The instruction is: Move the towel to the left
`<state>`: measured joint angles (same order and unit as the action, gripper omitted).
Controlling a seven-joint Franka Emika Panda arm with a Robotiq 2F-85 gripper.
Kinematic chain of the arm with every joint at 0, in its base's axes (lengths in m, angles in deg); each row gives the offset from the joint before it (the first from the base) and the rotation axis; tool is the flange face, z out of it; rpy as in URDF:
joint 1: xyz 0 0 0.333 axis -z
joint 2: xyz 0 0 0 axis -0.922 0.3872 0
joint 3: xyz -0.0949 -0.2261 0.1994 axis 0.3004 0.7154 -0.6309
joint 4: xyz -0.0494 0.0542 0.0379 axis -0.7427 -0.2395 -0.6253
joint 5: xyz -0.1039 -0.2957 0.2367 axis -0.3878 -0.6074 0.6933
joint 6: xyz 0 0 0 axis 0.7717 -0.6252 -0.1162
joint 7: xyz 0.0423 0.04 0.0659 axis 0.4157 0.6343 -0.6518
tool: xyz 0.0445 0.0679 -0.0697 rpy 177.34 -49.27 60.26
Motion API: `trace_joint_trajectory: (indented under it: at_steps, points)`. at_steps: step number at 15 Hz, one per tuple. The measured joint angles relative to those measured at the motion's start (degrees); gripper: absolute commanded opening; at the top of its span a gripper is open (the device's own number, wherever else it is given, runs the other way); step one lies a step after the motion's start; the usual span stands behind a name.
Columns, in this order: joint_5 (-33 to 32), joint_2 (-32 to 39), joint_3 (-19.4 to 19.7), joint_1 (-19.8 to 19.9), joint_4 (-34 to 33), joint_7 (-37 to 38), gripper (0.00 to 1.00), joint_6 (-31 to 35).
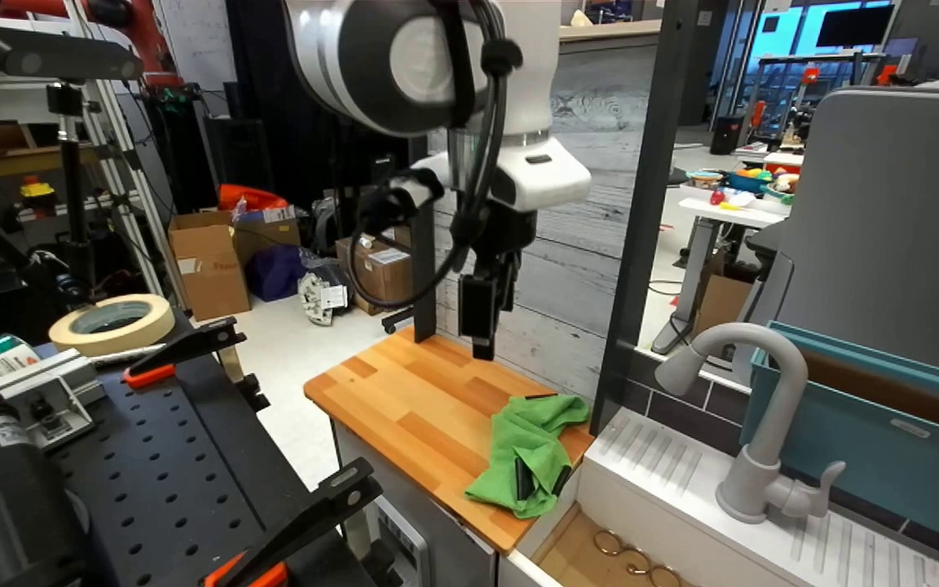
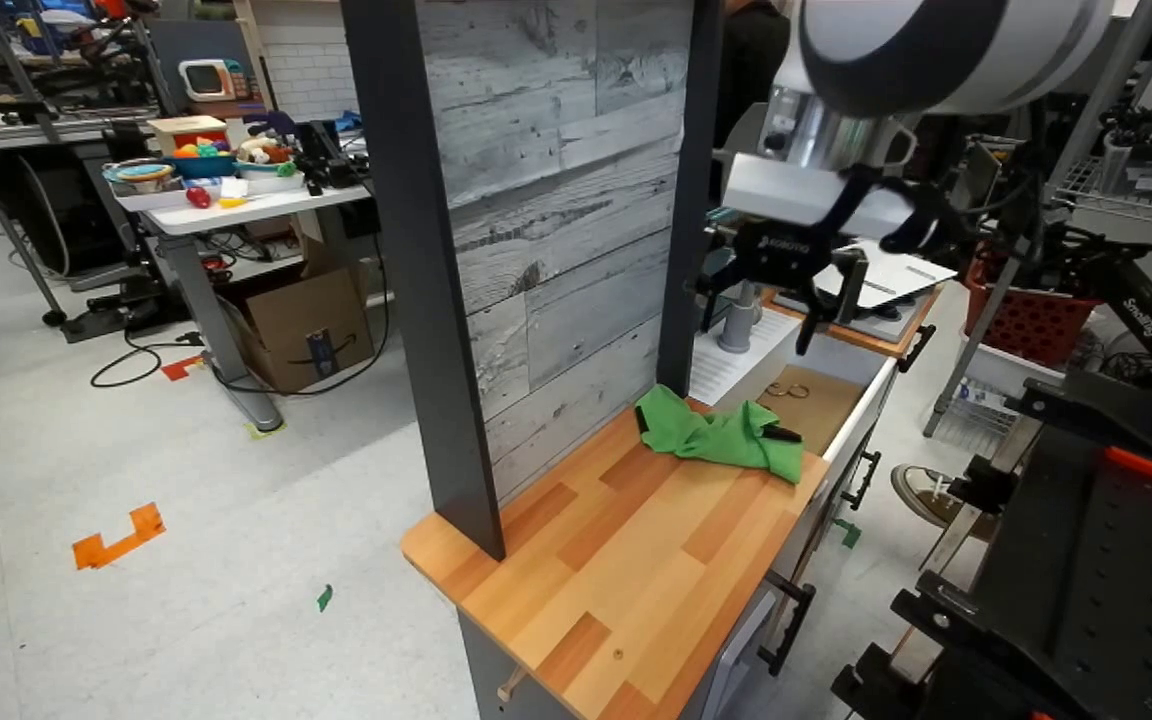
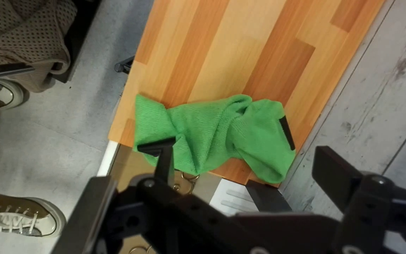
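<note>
The green towel lies crumpled at one end of the wooden countertop. It has black strips on it. It also shows in the other views, beside the grey plank wall and the open drawer. In the wrist view one end of the towel reaches over the counter's edge above the drawer. My gripper is open and empty, and it hangs above the counter, apart from the towel. It also shows in an exterior view and in the wrist view, where its fingers are wide apart.
The grey plank wall and its dark posts stand along the counter's back edge. A ribbed white sink top with a grey faucet adjoins the towel's end. The open drawer holds metal rings. A black perforated table with clamps stands opposite.
</note>
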<state>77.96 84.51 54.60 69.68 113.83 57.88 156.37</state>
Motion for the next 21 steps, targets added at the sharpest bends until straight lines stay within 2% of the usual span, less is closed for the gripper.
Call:
trace_joint_trajectory:
  at_steps: [4, 7, 15, 21]
  points:
    - [2.93, 13.05, 2.75, -2.77, -12.38, 1.62, 1.0, -0.03]
    - [3.32, 18.4, 3.06, -2.97, -17.75, 1.63, 1.0, -0.12]
    - [3.35, 19.04, 3.4, -3.15, -18.97, 1.62, 1.0, -0.27]
    - [3.32, 20.7, 8.24, -7.47, -17.53, 1.75, 1.0, 0.03]
